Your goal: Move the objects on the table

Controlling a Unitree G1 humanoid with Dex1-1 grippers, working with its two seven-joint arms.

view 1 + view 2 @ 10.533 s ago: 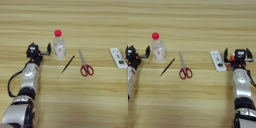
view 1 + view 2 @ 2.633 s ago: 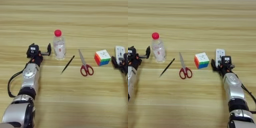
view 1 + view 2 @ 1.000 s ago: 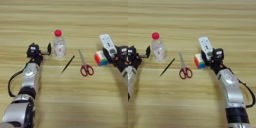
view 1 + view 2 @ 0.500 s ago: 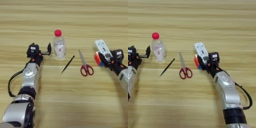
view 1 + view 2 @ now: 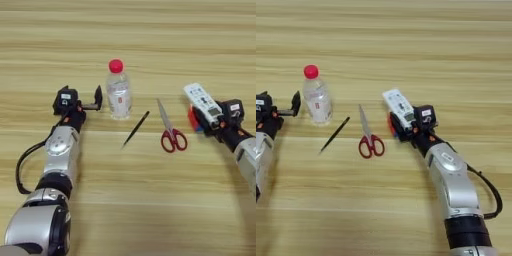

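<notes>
White remote control (image 5: pixel 399 108) clamped in jaws of my right gripper (image 5: pixel 406 125), carried tilted over puzzle cube (image 5: pixel 391 125); only red-blue sliver of cube shows beneath it. Red-handled scissors (image 5: pixel 369 136) just left of cube on surface (image 5: pixel 406 45), then thin black pen (image 5: pixel 334 134), then clear bottle (image 5: pixel 317 100) upright. My left gripper (image 5: pixel 86 103) parked beside bottle, jaws apart. Left eye shows full left arm; right eye shows full right forearm with cable.
</notes>
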